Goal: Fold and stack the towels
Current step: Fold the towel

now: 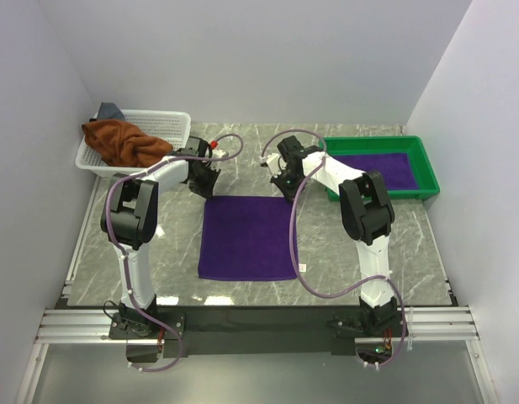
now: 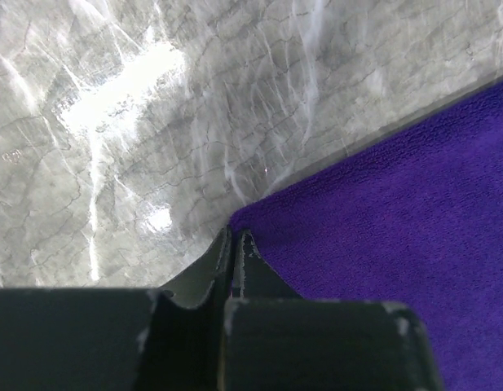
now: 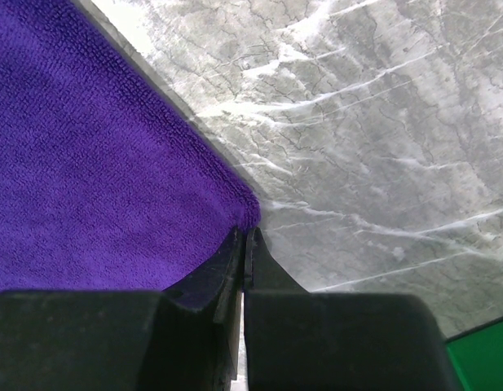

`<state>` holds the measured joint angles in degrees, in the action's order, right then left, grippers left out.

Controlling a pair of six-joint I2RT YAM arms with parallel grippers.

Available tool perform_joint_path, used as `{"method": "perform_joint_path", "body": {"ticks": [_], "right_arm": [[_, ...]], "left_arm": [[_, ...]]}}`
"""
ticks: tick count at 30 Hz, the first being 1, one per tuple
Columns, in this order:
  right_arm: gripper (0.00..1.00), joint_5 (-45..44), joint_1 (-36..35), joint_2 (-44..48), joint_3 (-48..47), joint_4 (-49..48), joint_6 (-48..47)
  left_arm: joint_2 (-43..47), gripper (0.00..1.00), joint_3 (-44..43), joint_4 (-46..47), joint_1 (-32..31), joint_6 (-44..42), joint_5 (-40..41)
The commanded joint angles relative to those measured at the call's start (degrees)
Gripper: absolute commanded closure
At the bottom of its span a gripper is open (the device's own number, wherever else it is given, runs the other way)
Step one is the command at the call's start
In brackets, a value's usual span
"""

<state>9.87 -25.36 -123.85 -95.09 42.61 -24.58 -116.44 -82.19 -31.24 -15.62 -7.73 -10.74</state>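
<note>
A purple towel (image 1: 247,237) lies flat on the marble table between the arms. My left gripper (image 1: 206,188) is down at its far left corner, and in the left wrist view (image 2: 235,236) the jaws are closed with their tips on that corner of the towel (image 2: 398,212). My right gripper (image 1: 286,190) is down at the far right corner. In the right wrist view (image 3: 247,235) the jaws are closed on the slightly bunched corner of the towel (image 3: 88,163). A rust-brown towel (image 1: 120,141) and a grey-blue towel (image 1: 110,110) lie crumpled in the basket. Another purple towel (image 1: 381,168) lies in the tray.
The white mesh basket (image 1: 171,126) stands at the far left, just behind my left arm. The green tray (image 1: 427,164) stands at the far right, and its edge shows in the right wrist view (image 3: 483,354). Grey walls close in on three sides.
</note>
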Motion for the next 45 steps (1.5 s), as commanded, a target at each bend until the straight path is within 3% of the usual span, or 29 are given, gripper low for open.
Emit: {"method": "perform_joint_path", "body": {"ticks": [1,11,22,28,45], "right_arm": [[1.0,-4.41,-0.04,1.59,1.75,-1.21,-0.21],[1.0,-12.33,0.14,4.58,0.61,-8.24,-2.75],[1.0,-15.4,0.14,6.16,-0.71,-12.9,-2.93],[1.0,-17.25,0.14,9.06,0.43,-14.92,-3.46],[1.0,-22.7,-3.2,19.78,14.13,-19.49,-2.32]], "left_arm": [[-2.57,0.99,2.65,-3.21,-0.29,-0.18,1.95],[1.57,0.99,-1.39,2.75,-0.12,-2.91,6.0],[7.71,0.99,1.42,13.04,0.15,-2.47,5.47],[10.44,0.99,2.03,13.84,0.15,-2.64,6.52],[23.45,0.99,12.58,15.16,-0.47,1.13,6.7]]}}
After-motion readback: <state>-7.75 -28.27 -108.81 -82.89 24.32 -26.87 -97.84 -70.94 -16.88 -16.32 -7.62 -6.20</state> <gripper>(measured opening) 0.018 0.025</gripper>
